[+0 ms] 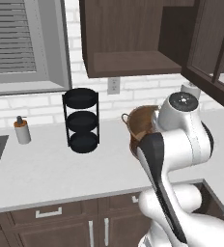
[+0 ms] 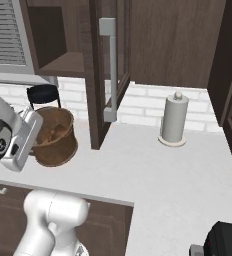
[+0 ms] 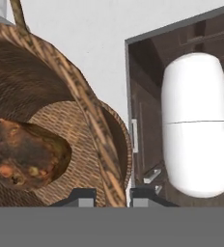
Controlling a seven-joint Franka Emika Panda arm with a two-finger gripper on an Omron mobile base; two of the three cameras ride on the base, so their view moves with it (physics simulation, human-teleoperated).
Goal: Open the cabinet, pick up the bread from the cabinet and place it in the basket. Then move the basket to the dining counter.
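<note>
On the white kitchen bench (image 1: 51,169), the pincer (image 3: 113,195) grips the woven basket (image 3: 92,123) rim, bread (image 3: 24,154) inside; next, probably carrying it to the dining counter.

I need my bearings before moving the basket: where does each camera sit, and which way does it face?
Left base view: behind the arm's left, facing the open cabinet, black rack, basket; arm lower right.
Right base view: behind its right, facing the paper towel roll; arm lower left.
Hand view: down into the basket onto the bread; gripper straddles the rim.
Shared: basket.
</note>
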